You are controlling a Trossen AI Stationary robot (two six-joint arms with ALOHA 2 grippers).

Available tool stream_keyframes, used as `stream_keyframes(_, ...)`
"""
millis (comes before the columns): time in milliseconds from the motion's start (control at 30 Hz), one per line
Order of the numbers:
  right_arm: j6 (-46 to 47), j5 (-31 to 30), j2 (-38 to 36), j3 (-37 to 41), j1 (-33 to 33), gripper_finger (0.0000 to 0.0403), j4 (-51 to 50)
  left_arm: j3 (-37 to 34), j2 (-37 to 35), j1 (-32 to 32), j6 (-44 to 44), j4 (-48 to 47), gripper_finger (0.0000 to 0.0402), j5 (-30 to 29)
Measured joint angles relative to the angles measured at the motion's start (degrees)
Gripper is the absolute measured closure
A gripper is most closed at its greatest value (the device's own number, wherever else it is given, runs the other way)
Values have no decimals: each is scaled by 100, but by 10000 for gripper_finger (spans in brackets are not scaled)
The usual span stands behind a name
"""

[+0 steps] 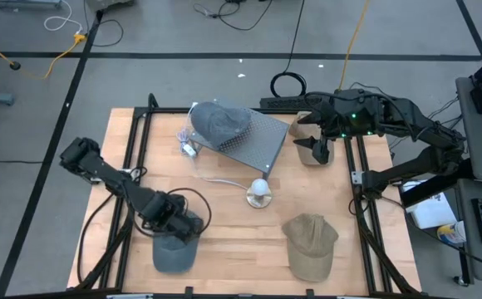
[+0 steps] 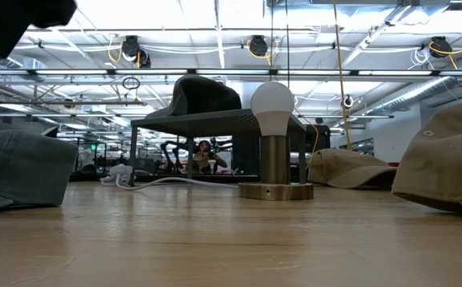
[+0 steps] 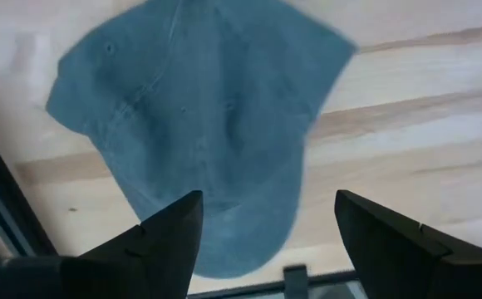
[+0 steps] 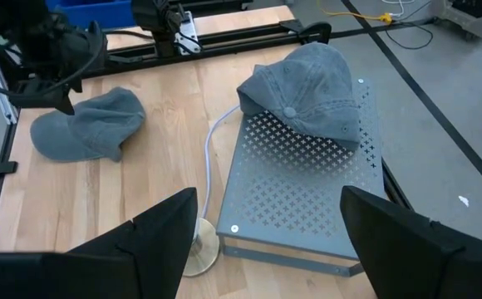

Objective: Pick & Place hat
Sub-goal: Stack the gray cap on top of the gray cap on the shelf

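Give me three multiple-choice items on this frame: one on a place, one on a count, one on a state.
1. Where does the left end effector hover?
A. Over the blue hat at the table's front left
B. Over the lamp
C. Over the metal stand

2. How many hats are in the high view?
A. Two
B. Three
C. Four

3. How do the left end effector's fingers stand?
A. Shut on the blue hat
B. Open above the blue hat
C. Shut on the lamp

Key: 1 A, the high view puts it right above the blue hat. 2 C, there is the blue hat, a grey hat on the stand, a tan hat at front right, and another tan hat under the right end effector. 3 B, the left wrist view shows both fingers apart with the hat below them.
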State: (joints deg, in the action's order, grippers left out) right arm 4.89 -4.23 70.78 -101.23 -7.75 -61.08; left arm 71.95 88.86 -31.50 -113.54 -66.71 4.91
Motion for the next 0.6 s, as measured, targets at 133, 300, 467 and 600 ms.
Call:
stream_keyframes(133, 0, -2, 2, 0, 0, 110, 0, -381, 0, -227, -426, 171, 124, -2)
stream_keyframes(300, 0, -4, 32, 0, 0, 110, -2, -802, 0, -476, -762, 536, 138, 0)
stream_keyframes(467, 0, -9, 75, 0, -1, 110, -7, -1294, 2, -632, -969, 1330, 152, -78)
stream_keyframes(600, 0, -11, 132, 0, 0, 110, -6, -1659, 2, -689, -1003, 1882, 160, -78)
